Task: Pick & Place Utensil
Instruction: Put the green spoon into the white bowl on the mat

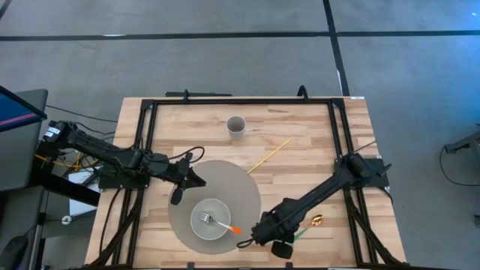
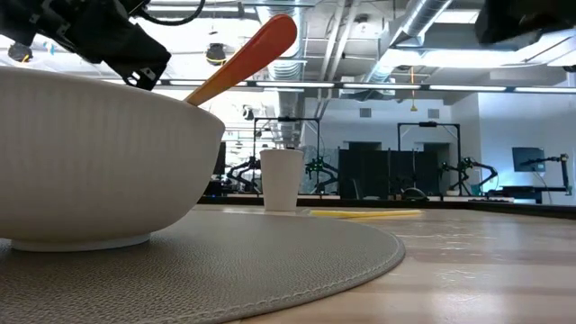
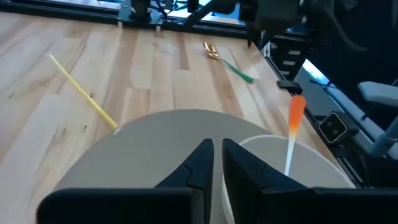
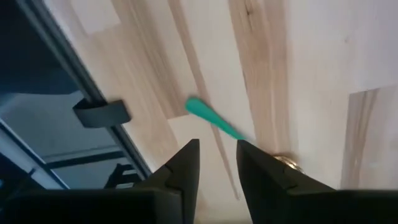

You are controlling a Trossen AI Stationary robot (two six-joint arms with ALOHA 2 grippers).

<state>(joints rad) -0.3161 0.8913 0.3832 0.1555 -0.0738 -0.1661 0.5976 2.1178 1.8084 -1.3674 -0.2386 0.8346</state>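
While the fork [image 1: 215, 220] lies in the white bowl [image 1: 201, 231] with its orange handle propped on the rim, one utensil appears already placed, and the bowl sits on the round grey mat [image 1: 232, 180] as the likely drop-off point.

1. Right gripper [image 1: 271, 238]: it sits low over the bare wood just beyond the mat's edge. In the right wrist view its two fingers [image 4: 183, 168] stand a narrow gap apart and hold nothing. The green-handled spoon [image 4: 214, 120] lies flat on the table just ahead of the fingertips, its gold bowl end beside one finger. The handle runs across the gap, so the gripper would have to turn for a pinch across its width. This is judged to be an approach to that spoon.

2. Left gripper [image 1: 196, 180]: it rests over the mat, next to the bowl. In the left wrist view its fingers [image 3: 199, 165] are almost together, a thin slit between them, gripping nothing. The bowl rim and the fork's orange handle lie just past the fingertips; the yellow chopstick [image 3: 84, 93] lies farther ahead on the wood. This arm looks parked clear of the right arm's path.

3. Other items: a paper cup [image 1: 236, 126] stands well beyond both sets of fingers.

4. Markings: no brand, label or readable writing shows on the bowl, cup, utensils or mat.
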